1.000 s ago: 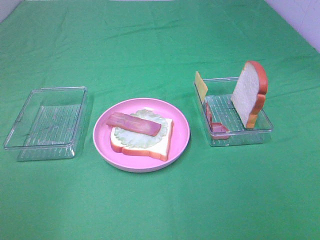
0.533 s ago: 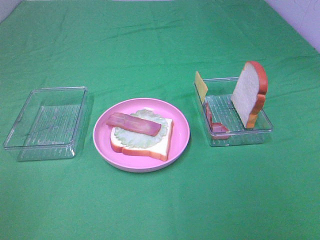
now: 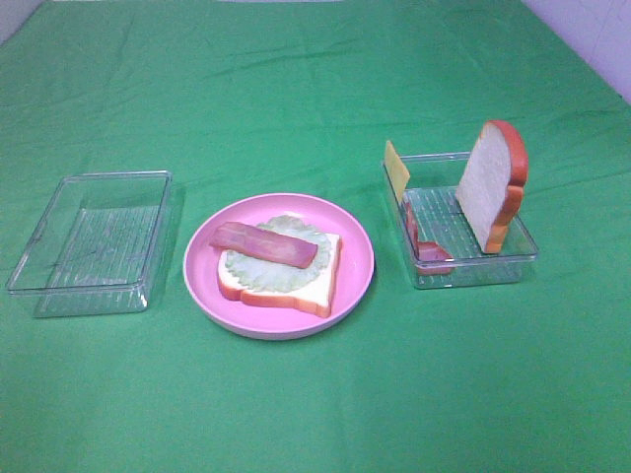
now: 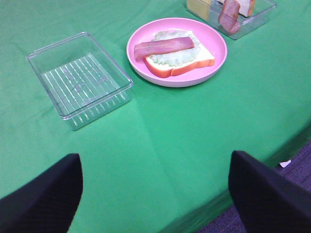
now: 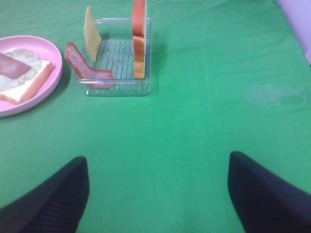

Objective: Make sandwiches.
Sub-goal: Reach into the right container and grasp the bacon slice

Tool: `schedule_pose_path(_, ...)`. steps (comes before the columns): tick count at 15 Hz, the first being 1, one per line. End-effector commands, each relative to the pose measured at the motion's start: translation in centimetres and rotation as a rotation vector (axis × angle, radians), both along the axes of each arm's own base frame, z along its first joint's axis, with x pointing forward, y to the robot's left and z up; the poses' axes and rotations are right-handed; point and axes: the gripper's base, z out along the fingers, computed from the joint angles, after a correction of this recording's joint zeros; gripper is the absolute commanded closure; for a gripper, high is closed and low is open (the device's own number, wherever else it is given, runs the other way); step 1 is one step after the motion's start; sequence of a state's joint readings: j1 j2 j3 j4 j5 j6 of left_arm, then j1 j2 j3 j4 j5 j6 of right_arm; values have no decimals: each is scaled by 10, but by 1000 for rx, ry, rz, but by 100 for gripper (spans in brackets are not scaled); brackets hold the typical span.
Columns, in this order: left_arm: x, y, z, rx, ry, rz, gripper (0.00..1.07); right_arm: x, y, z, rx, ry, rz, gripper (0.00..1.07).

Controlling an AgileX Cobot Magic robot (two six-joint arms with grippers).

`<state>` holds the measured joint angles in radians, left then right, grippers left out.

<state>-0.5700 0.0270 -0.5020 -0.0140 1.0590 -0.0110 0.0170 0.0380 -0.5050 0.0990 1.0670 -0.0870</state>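
Plate [image 3: 360, 258], mid-bench: bread [image 3: 329, 264] w/ lettuce [image 3: 266, 275] and bacon [image 3: 262, 245] stacked on it, the sandwich so far. R tray [image 3: 473, 269], toward the right edge: 2nd bread [image 3: 488, 187] upright, cheese [image 3: 396, 168] leaning at its far-left corner, 2nd bacon [image 3: 430, 252] draped over its left wall. L tray [image 3: 89, 297] sits toward the left edge, near plate. L hand [image 4: 155, 194] and R hand [image 5: 155, 194] hang open over the bench's near side, gripping nothing. Vs earlier frames: nothing has moved.

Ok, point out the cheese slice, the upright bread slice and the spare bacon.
cheese slice [image 3: 396, 169]: exterior high view, yellow face.
upright bread slice [image 3: 483, 192]: exterior high view, white face.
spare bacon [image 5: 83, 67]: right wrist view, mid-strip.
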Motion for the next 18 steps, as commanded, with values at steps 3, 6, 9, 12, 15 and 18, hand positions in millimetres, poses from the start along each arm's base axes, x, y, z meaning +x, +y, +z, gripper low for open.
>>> schedule_pose_path(3, -1, -1, 1, -2, -20, -20, 29, 30, 2, 3, 4, 165, 11, 32)
schedule_pose_path(6, -1, -1, 1, -2, -19, -19, 29, 78, 9, 9, 87, 294, 25, 32)
schedule_pose_path(9, -1, -1, 1, -2, -19, -19, 29, 125, 14, 21, 159, 395, 27, 32)
schedule_pose_path(12, -1, -1, 1, -2, -19, -19, 29, 182, 19, 32, 185, 534, 66, 32)
schedule_pose_path(15, -1, -1, 0, -2, -18, -19, 29, 244, 25, 44, 217, 612, 104, 32)
schedule_pose_path(18, -1, -1, 0, -2, -19, -19, 29, 285, 50, 48, 144, 624, 181, 32)
